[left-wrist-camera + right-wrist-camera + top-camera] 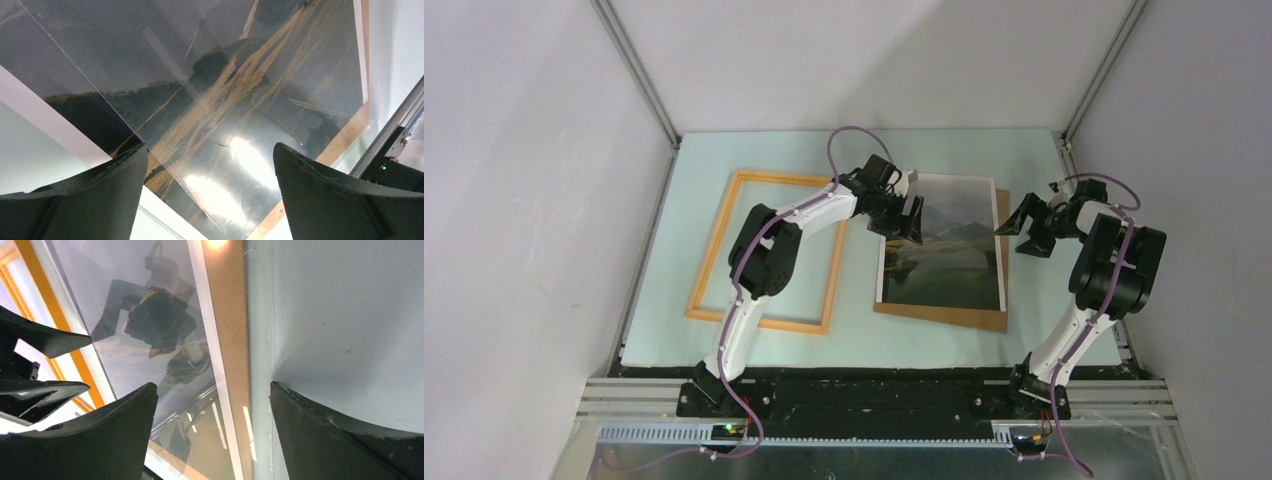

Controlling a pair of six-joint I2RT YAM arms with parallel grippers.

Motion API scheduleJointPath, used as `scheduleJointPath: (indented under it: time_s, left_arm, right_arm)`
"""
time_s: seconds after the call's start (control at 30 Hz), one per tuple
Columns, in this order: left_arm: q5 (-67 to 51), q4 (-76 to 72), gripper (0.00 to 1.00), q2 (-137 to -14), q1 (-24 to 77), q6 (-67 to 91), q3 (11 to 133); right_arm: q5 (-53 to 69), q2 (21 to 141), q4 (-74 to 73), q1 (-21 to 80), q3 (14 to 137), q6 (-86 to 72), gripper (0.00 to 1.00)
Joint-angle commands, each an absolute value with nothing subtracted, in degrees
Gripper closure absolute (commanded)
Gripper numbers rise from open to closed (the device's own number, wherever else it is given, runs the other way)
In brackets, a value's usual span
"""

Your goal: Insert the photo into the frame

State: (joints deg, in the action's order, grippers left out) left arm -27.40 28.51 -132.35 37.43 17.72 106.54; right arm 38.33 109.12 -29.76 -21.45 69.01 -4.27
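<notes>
The photo (pixel 949 250), a glossy dark mountain print with a white border, lies face up on the brown backing board (pixel 944 318) right of centre. The orange-tan frame (pixel 712 245) lies flat to its left, apart from it. My left gripper (pixel 897 232) is open and empty above the photo's upper left part; in the left wrist view the photo (pixel 225 75) fills the space between its fingers (pixel 210 150). My right gripper (pixel 1016 240) is open and empty over the photo's right edge. The right wrist view shows it (pixel 212 387) above the photo (pixel 150 300) and board (pixel 227 315).
A thin line like the edge of a clear sheet crosses the photo in the left wrist view. The pale green mat (pixel 754 350) covers the table. White walls and aluminium posts close in the left, back and right. The frame's orange rail (pixel 50 305) shows in the right wrist view.
</notes>
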Motion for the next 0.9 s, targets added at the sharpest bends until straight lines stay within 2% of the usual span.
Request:
scheduleJointPath:
  time_s: [0.0, 0.4, 0.87]
  left_arm:
    - [-35.7, 25.1, 0.05, -132.7, 41.2, 17.7, 106.2]
    - [-36.0, 25.0, 0.05, -133.4, 41.8, 17.3, 106.7]
    - [-35.1, 25.0, 0.05, -133.6, 41.8, 16.7, 106.6]
  right_arm:
    - [46.2, 112.1, -30.8, -20.9, 67.3, -3.6, 0.14]
    - [57.0, 113.0, -32.7, -23.2, 67.3, -0.2, 0.16]
    - [70.3, 110.0, -43.5, -23.9, 68.6, 16.5, 0.21]
